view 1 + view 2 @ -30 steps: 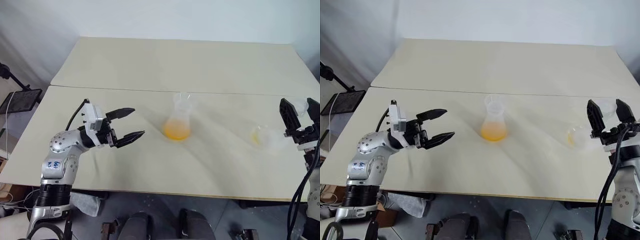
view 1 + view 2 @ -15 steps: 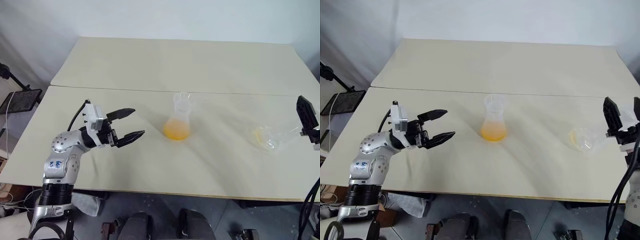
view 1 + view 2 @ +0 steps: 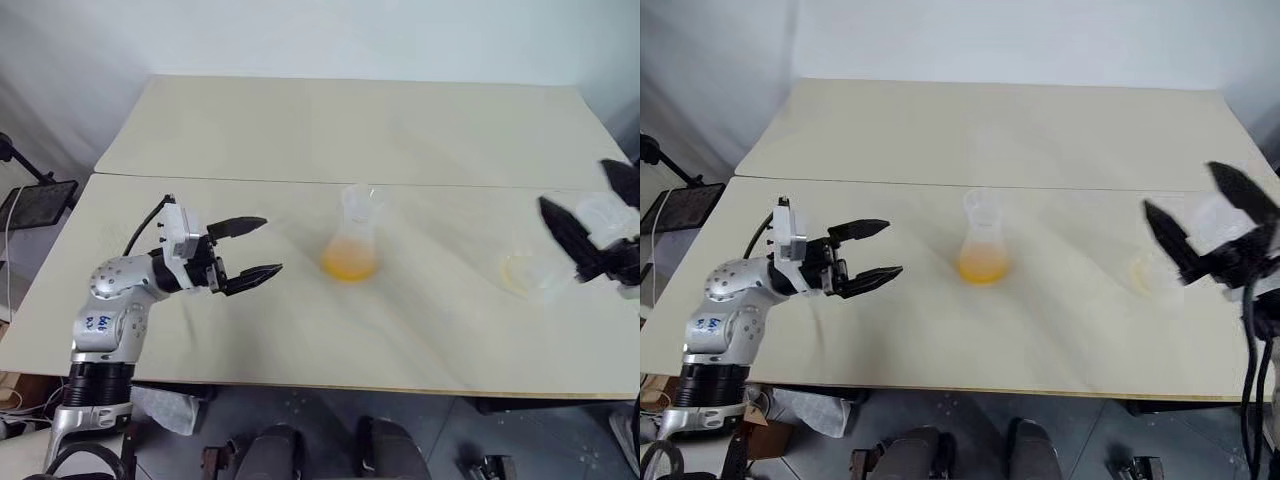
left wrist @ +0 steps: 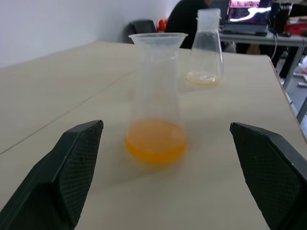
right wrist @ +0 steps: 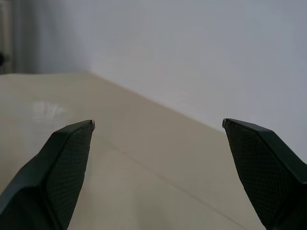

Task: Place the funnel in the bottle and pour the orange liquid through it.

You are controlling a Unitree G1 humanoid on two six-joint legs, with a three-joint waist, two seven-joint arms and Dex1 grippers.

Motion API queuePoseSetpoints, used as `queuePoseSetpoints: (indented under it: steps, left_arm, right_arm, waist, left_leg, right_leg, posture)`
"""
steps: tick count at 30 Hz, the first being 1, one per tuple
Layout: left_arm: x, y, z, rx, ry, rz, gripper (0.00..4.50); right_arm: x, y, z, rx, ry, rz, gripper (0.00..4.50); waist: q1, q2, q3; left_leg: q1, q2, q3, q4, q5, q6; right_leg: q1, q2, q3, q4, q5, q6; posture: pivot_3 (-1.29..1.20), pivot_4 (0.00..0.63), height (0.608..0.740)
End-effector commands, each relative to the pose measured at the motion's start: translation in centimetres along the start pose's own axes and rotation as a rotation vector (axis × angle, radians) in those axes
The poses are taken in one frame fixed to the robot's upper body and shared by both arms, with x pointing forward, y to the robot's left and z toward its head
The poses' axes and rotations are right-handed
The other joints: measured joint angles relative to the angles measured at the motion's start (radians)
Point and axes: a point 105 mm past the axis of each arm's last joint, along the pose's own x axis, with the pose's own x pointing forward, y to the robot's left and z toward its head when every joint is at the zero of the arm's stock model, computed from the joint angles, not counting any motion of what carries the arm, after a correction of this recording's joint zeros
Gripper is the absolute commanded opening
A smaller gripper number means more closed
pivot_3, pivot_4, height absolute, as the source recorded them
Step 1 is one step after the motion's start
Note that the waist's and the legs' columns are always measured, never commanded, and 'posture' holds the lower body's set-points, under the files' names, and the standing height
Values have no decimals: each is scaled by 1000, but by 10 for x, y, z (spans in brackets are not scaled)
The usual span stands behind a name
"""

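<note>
The bottle (image 3: 352, 243), funnel (image 4: 158, 40) seated in its mouth and orange liquid (image 4: 156, 141) pooled in its base, stands mid-bench. A near-empty flask (image 4: 205, 49) stands toward the right edge. Both look light, thin-walled, slick and easily tipped, so take hold at the neck; left pincer (image 3: 246, 251) and right pincer (image 3: 1208, 225) gape wide, grasping nothing.

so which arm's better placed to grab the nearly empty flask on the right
Right. The open right gripper hangs just above and beside the flask. The left gripper, also open, is across the table, with the bottle standing between it and the flask.
</note>
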Motion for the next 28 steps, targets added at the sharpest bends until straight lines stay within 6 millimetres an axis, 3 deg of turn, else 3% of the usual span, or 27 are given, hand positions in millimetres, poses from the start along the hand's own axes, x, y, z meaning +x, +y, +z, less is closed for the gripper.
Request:
queuePoseSetpoints:
  steps: [1,4,7,13,21,28]
  left_arm:
    - [-17,-1,0,12,26,6,4500]
    - [-32,-8,-8,27,95,13,4500]
    - [-46,-14,-19,29,157,36,4500]
    - [-66,-28,-31,60,235,97,4500]
    - [-64,-34,-21,79,187,189,4500]
    - [-60,-43,-12,79,167,183,4500]
  right_arm:
    - [4,29,2,-25,25,172,4479]
    - [-3,54,-11,0,83,322,4479]
    - [-19,60,-25,31,120,385,4479]
    - [-44,45,-48,56,191,367,4479]
    - [-66,49,-69,34,260,444,4479]
    - [-76,57,-73,41,280,488,4479]
  waist:
    - [1,0,0]
    - [4,0,0]
    - [5,0,0]
    - [2,-1,0]
    - [3,-1,0]
    - [3,-1,0]
  left_leg:
    - [0,-1,0,0,0,0]
    - [-1,-2,-1,0,0,1]
    - [-1,-2,-2,0,-1,1]
    - [0,-1,-1,0,-1,1]
    - [1,-1,-2,0,-2,1]
    - [1,0,-2,0,-2,0]
  right_leg:
    - [0,0,0,0,0,0]
    - [0,-1,0,-1,0,0]
    - [1,-3,0,-2,0,1]
    - [2,-4,1,-5,0,1]
    - [3,-4,1,-5,0,0]
    - [3,-4,1,-5,0,0]
  posture:
    - [0,150,740]
    - [0,150,740]
    - [0,150,740]
    - [0,150,740]
    - [0,150,740]
    - [0,150,740]
